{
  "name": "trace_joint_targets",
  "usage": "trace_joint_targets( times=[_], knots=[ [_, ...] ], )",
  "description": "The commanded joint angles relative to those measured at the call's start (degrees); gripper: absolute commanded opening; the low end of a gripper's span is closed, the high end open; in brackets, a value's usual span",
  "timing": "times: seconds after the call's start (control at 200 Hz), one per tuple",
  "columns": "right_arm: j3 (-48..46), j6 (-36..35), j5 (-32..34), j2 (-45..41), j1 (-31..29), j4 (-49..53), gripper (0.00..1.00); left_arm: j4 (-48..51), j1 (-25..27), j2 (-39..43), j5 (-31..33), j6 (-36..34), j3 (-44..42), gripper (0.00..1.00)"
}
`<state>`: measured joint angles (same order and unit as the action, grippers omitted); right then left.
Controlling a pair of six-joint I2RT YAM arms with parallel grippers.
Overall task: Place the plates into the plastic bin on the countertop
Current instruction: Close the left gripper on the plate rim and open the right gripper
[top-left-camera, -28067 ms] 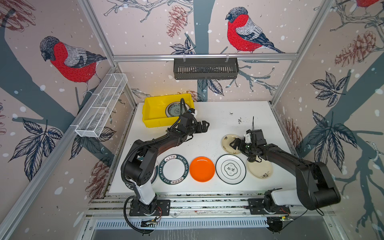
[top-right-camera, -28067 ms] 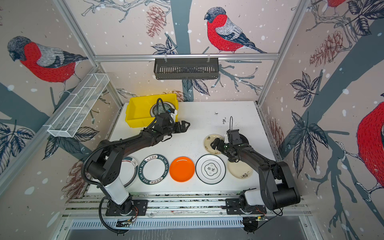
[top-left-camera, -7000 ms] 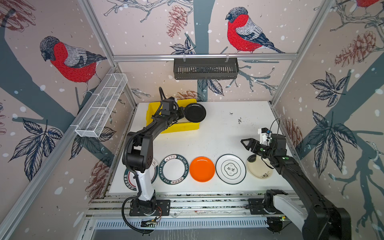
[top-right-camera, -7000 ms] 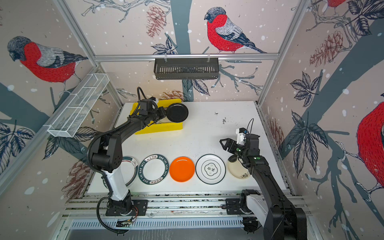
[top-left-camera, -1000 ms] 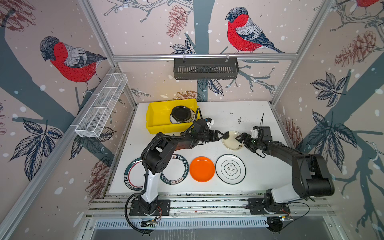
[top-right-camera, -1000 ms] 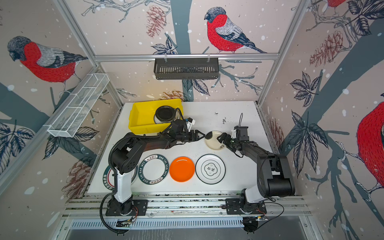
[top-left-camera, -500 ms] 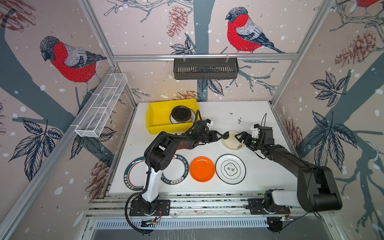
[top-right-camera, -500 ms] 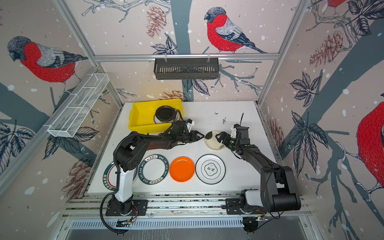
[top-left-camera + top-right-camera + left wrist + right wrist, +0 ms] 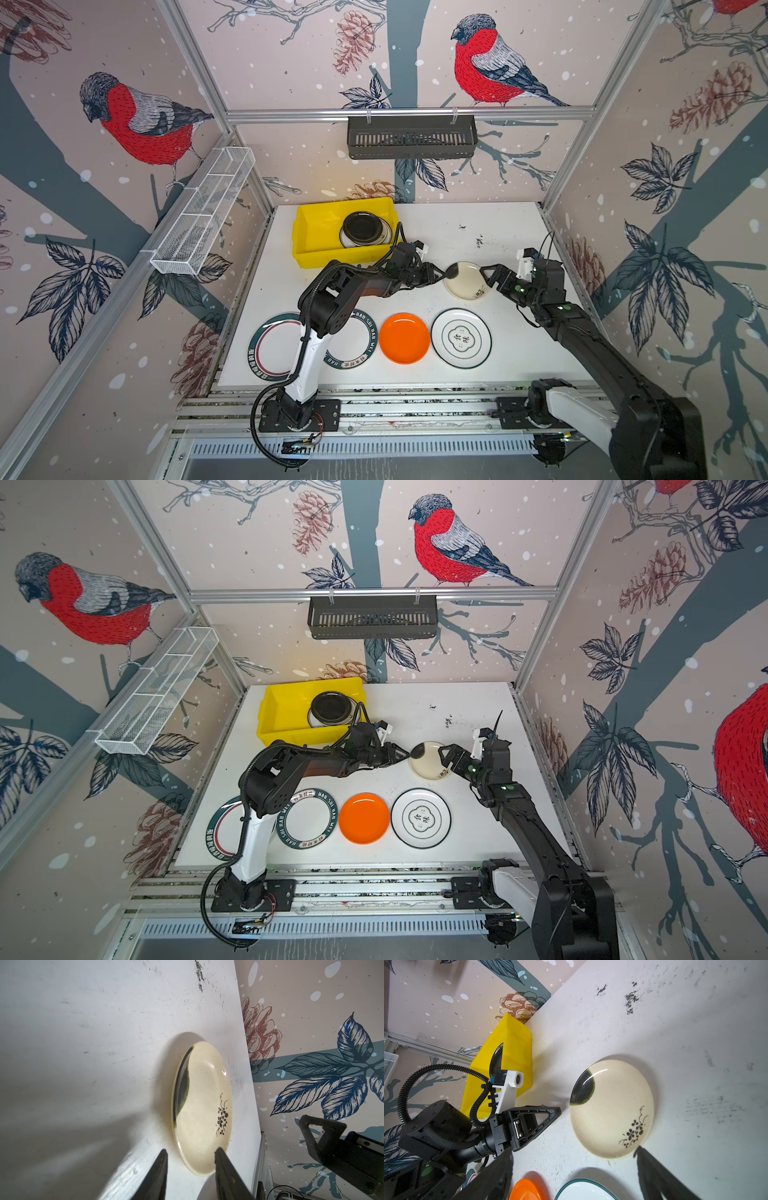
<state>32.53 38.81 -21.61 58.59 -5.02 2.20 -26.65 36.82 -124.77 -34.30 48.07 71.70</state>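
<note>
A: Where the cream plate [image 9: 465, 282] lies on the desk [image 9: 505, 230], how is it placed against the plastic bin [image 9: 316, 247]?

B: Outside, clear of its right end. Left gripper [image 9: 192, 1154]: narrow, just short of the bin-side rim. Right gripper [image 9: 487, 277]: wide, raised clear of the far rim.

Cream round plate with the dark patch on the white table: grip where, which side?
Probably pinch the cream round plate at its upturned rim, low from the left, where the left gripper nears it: it lies flat, so only the lip offers purchase.
</note>
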Motion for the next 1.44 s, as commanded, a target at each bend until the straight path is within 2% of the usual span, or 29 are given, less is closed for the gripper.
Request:
trace_joint_targets(
  times=[0.0, 0.641, 0.651, 0.666, 0.776, 1.016, 1.182, 1.437],
  knots=[
    [-0.3, -0.9, 1.6, -1.4, 0.4, 2.4, 0.92, -0.6, 0.2, -0.9, 0.5, -0.3, 0.9, 0.39],
    [-2.1, -3.6, 5.9, -7.1, 1.2, 9.2, 0.93, 14.0, 3.7, -4.6, 10.1, -7.3, 9.4, 0.38],
    [-2.1, -3.6, 5.9, -7.1, 1.3, 9.2, 0.93, 14.0, 3.8, -4.6, 10.1, -7.5, 9.5, 0.31],
    [-2.2, -3.6, 6.0, -7.2, 1.2, 9.3, 0.93, 14.2, 3.8, -4.7, 10.3, -7.5, 9.6, 0.28],
    [-2.8, -3.6, 6.6, -8.1, 1.4, 9.7, 0.95, 15.9, 4.0, -5.1, 11.7, -8.4, 10.6, 0.2],
    [-4.2, -4.1, 7.5, -9.9, 1.8, 9.9, 0.96, 19.8, 5.1, -6.6, 14.5, -10.2, 13.7, 0.17],
    [-5.0, -4.2, 7.8, -10.9, 2.1, 9.6, 0.96, 21.5, 5.4, -7.9, 15.6, -10.7, 15.2, 0.04],
    [-5.4, -4.5, 7.4, -11.8, 2.8, 10.1, 0.96, 21.8, 5.4, -7.3, 15.7, -10.5, 15.4, 0.0]
  ],
)
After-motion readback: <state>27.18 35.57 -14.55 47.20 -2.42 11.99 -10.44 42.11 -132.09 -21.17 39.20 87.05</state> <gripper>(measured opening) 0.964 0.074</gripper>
